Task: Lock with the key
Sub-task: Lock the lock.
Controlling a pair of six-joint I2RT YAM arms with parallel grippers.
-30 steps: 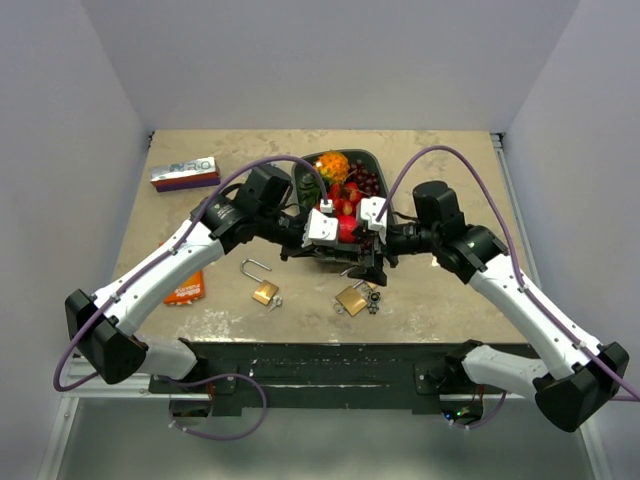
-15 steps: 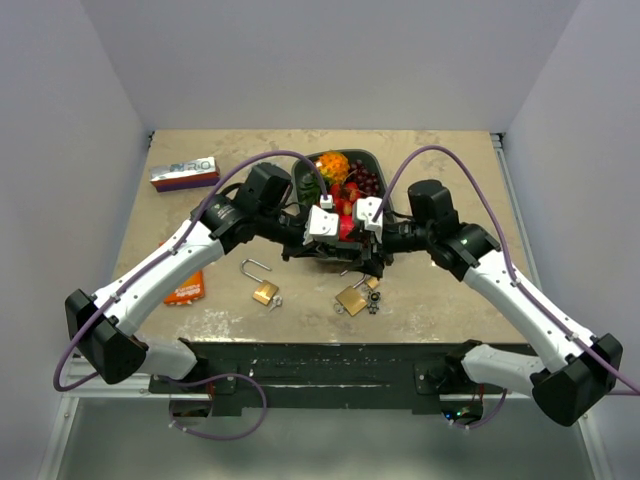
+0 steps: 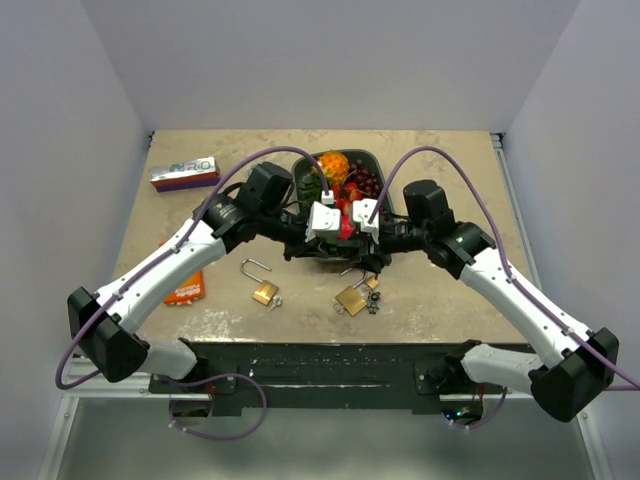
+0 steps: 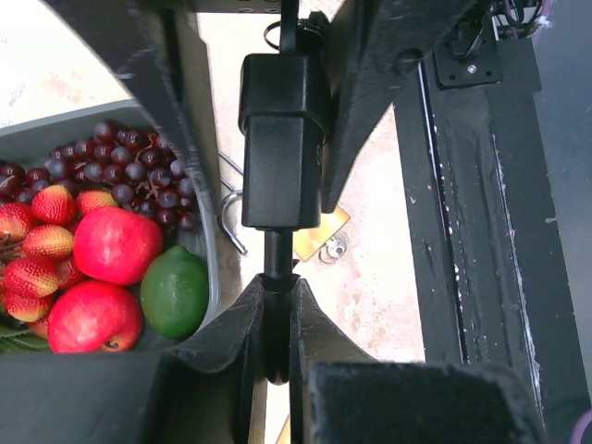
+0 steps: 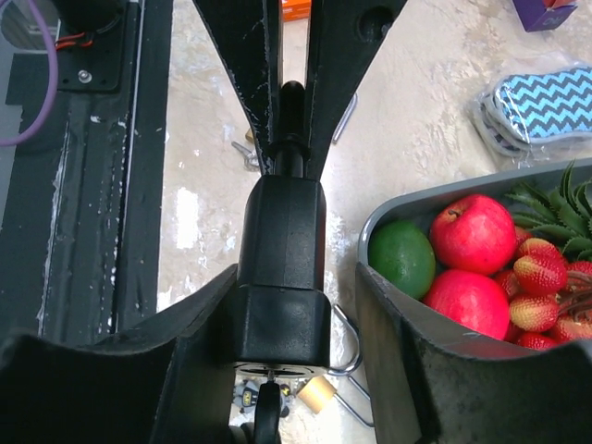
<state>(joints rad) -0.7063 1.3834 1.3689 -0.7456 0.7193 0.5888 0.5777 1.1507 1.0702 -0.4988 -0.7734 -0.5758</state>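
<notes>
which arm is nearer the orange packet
Left. The left arm has its white link passing right beside the orange packet; the right arm is well off to its right.

My left claw (image 4: 277, 298) and right claw (image 5: 277, 335) are black, and so is the block (image 4: 282, 139) between them. The bin (image 4: 55, 129) is grey. Its apples (image 5: 476, 231) are red, the lime (image 5: 402, 257) green, the grapes (image 4: 139, 171) dark purple, the strawberries (image 5: 539, 270) red flecked yellow. The worktop (image 5: 416, 111) is mottled beige. The pouch (image 5: 541, 97) has a blue-and-white zigzag. The padlock (image 3: 265, 292) is brass.
</notes>
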